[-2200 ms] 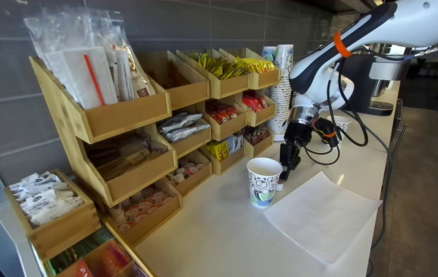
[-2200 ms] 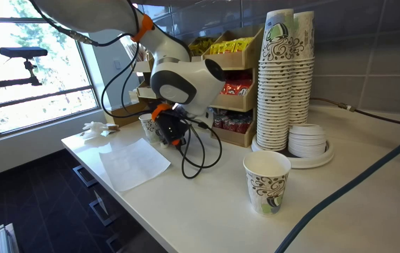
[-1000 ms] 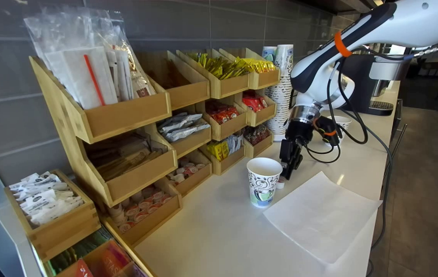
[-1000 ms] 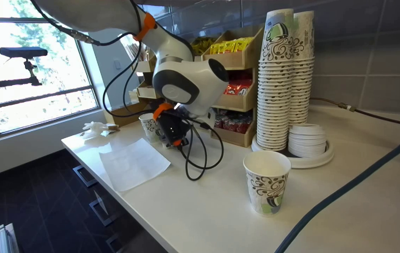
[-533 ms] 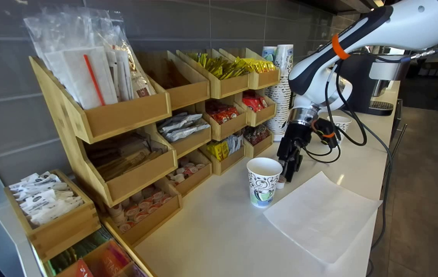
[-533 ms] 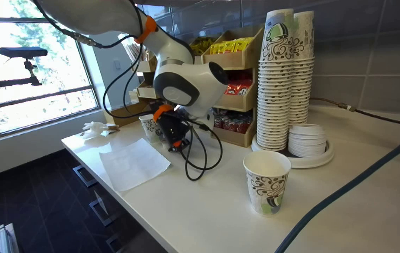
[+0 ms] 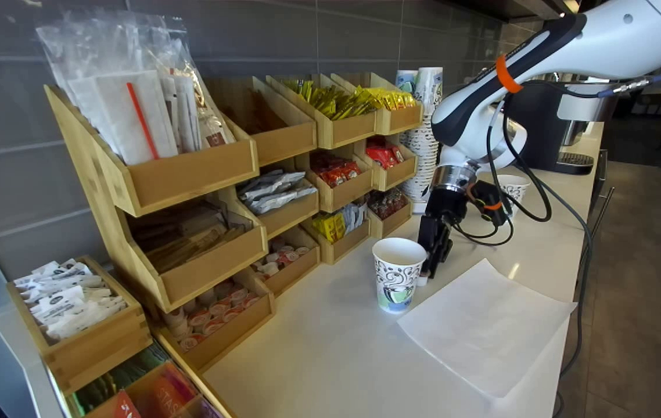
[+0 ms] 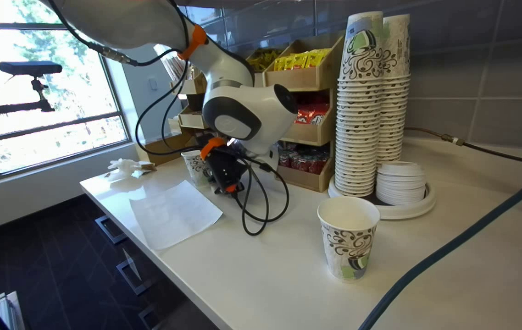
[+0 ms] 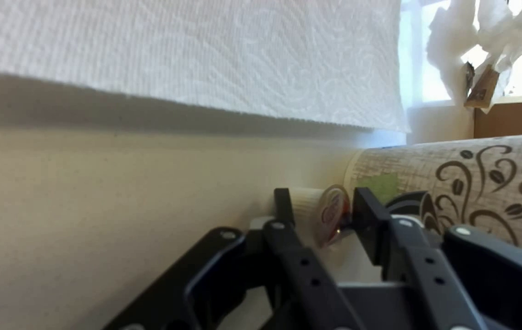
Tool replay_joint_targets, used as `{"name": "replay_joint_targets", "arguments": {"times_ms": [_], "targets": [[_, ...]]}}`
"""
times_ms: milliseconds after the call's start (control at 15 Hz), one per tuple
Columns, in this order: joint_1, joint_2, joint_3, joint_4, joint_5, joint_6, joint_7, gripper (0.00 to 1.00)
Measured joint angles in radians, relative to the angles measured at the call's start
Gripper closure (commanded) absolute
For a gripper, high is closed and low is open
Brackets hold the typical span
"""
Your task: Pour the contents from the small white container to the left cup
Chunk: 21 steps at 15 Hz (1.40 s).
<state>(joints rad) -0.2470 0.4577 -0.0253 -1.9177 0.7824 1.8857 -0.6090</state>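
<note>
Tub point(image 9: 327, 215) and hand point(image 9: 323, 201) are just beside the cup point(image 7: 398, 273) — by my guess the left one meant — with the tub apparently standing on the table point(image 7: 330, 354) at the cup's foot. The hand's fingers point(image 9: 284, 206) stand parted, the tub between them; whether they grip it I cannot tell. Taking hold looks like the step now: centre the fingers, squeeze lightly since thin walls may buckle, and lift straight up without nudging the cup. Tip slowly, and only over the cup's mouth. A lid point(image 9: 334, 208) shows, so check first that it is open. It carries a reddish mark, the lettering too blurred to read; on a packet point(image 7: 169, 397) well apart from the cup, "STAS" is legible, no more; print on the arm point(image 7: 539, 61) is too small.
</note>
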Motion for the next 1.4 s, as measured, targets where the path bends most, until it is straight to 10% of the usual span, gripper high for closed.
{"name": "replay_joint_targets", "arguments": {"times_ms": [400,1400], "targets": [[0.0,0.008,0.0,0.011,0.0,-0.009,-0.003,0.99],[-0.027,0.008,-0.008,0.034,0.02,-0.048,-0.027,0.99]]}}
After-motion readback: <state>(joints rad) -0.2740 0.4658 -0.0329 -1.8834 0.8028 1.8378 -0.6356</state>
